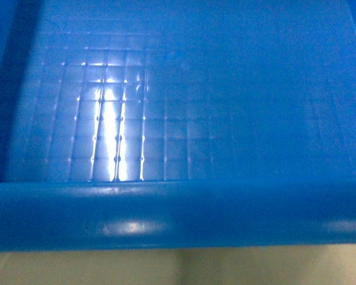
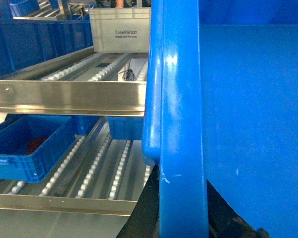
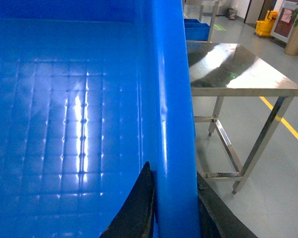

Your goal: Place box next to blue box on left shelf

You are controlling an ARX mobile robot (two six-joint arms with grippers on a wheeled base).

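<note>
The box (image 1: pixel 184 89), a large open-top blue crate with a grid-embossed floor, fills the head view, its thick near rim (image 1: pixel 178 217) running across the bottom. In the left wrist view my left gripper (image 2: pixel 183 179) is shut on the box's left rim (image 2: pixel 181 99), one dark finger on each side. My right gripper (image 3: pixel 174 171) is shut on the opposite rim (image 3: pixel 166 74) in the same way. The blue box (image 2: pixel 30 146) sits on the lower roller level of the left shelf (image 2: pixel 64 96), to the left of the held box and below it.
A pale grey crate (image 2: pixel 120 29) stands on the shelf's upper roller level. Bare rollers (image 2: pixel 104 168) lie between the blue box and the held box. A steel table (image 3: pixel 238 74) stands to the right, with a yellow mop bucket (image 3: pixel 264 25) beyond it.
</note>
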